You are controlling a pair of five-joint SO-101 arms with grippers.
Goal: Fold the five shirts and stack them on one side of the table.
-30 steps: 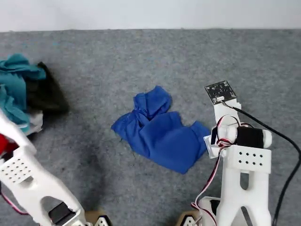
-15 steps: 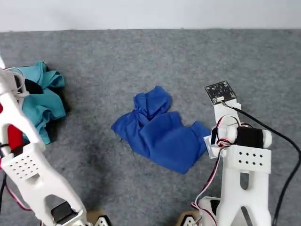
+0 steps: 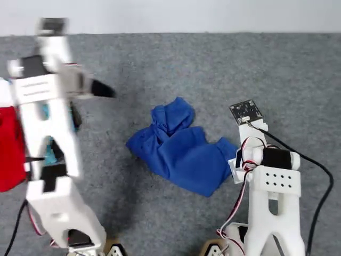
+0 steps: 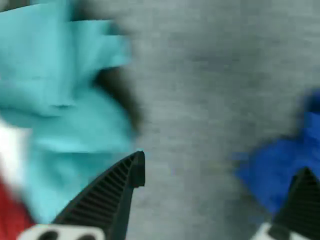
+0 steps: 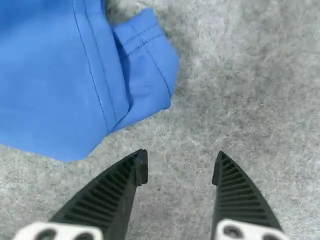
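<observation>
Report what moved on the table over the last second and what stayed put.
The left arm swung from the near left corner out toward the far edge and now covers most of the teal shirt. The left gripper is open and empty. The blue shirt did not move; the right arm barely shifted, with the right gripper open beside the shirt.

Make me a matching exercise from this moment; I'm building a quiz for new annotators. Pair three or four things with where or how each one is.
Things:
1. blue shirt
2. red shirt
3. teal shirt
4. right end effector

States:
A. open, above bare table
B. crumpled mid-table
C. partly hidden under the left arm
D. at the high view's left edge

Pairs: 1-B, 2-D, 3-C, 4-A
</observation>
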